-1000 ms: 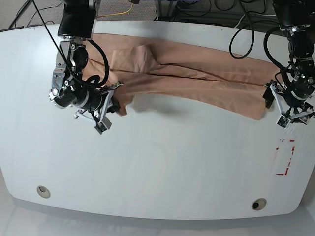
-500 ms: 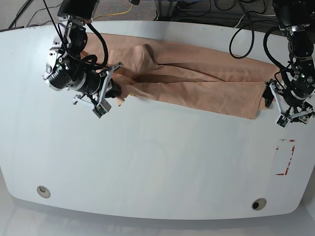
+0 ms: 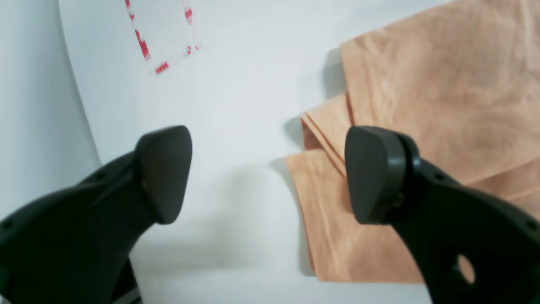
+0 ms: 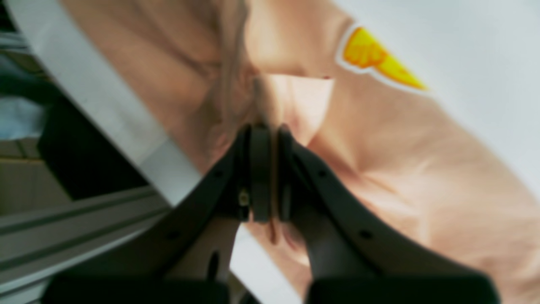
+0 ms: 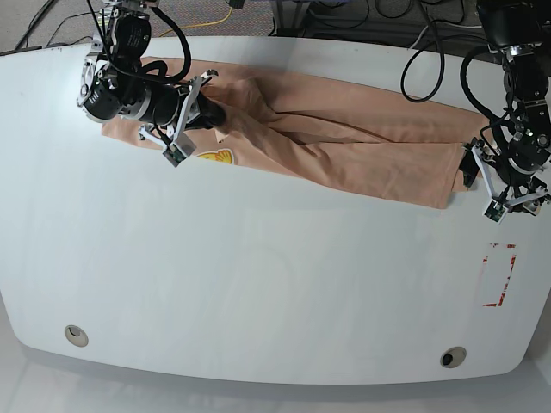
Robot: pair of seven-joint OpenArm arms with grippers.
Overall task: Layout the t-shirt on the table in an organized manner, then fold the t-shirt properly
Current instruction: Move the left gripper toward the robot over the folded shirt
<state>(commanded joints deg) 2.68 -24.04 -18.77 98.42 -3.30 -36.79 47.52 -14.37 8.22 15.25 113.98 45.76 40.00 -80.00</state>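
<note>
White table (image 5: 258, 292), peach t-shirt (image 5: 362, 142), yellow print (image 5: 214, 157)

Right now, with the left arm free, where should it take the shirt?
Take the layered corner of the shirt beside the open left gripper. Its stacked edges lie flat on the table, facing the gripper, so come in from the bare table side and close the jaws over the corner.
</note>
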